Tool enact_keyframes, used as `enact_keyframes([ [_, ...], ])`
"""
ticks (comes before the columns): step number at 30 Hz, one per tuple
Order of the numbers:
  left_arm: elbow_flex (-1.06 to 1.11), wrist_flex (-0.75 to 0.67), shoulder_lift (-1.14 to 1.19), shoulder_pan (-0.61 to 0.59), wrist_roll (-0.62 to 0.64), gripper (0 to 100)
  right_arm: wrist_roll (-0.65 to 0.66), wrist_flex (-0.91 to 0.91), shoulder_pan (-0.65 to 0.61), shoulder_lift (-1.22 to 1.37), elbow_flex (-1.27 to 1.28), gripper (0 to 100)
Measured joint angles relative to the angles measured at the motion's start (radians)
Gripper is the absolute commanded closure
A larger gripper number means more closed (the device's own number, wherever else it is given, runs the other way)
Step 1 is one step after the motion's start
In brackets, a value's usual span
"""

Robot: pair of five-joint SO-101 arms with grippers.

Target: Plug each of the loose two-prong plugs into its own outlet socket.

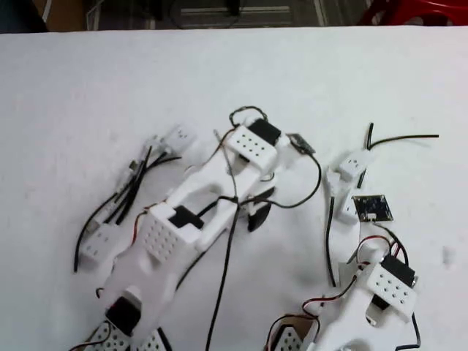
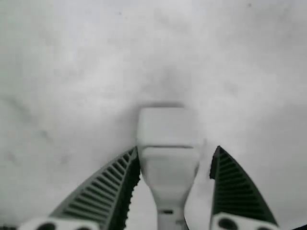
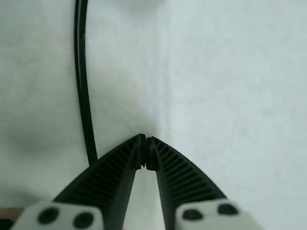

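High view, table (image 1: 66,88) white.
- Far left: small white socket block (image 1: 99,241) lying flat, with a bundle of black cords (image 1: 124,194) running up and away from it.
- Above that bundle: a second white connector (image 1: 177,137) with thin wires, well apart from the block.
- Left arm (image 1: 183,219): comes in from the lower left corner and stretches diagonally toward table centre, low over the surface, wrist joint at its far end.
- Left gripper (image 2: 176,149), own wrist view: fingers spread, straddling a white plug (image 2: 168,139) that lies on the table. One ribbed finger (image 2: 115,187) is at the plug's side; I cannot tell if it touches. The other stands off it with a gap. The plug is not pinched.
- Right of centre: two white connector pieces (image 1: 353,165) close together, with a black cable (image 1: 406,137) trailing from them toward the right edge.
- Right arm (image 1: 387,287): folded short at the lower right, below those pieces.
- Right gripper (image 3: 145,146), own wrist view: fingertips pressed together with nothing between them, held just over bare table. A black cord (image 3: 81,72) runs beside one finger.
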Motion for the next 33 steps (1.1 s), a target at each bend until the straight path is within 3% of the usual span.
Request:
enact_keyframes([
  [5,-0.026,0.000,0.038,0.000,0.000,79,0.000,0.000,0.000,0.000,0.000,98.1],
  [10,-0.031,0.000,0.044,0.002,0.000,98,0.000,0.000,0.000,0.000,0.000,98.1],
  [18,-0.173,-0.005,0.052,-0.025,0.000,98,0.000,0.000,0.000,0.000,0.000,98.1],
  [24,-0.489,-0.023,0.055,-0.129,0.000,98,0.000,0.000,0.000,0.000,0.000,98.1],
  [28,-0.686,-0.115,0.055,-0.199,-0.052,98,0.000,0.000,0.000,0.000,0.000,98.1],
  [33,-0.677,-0.288,0.055,-0.279,-0.157,98,0.000,0.000,0.000,0.000,0.000,98.1],
])
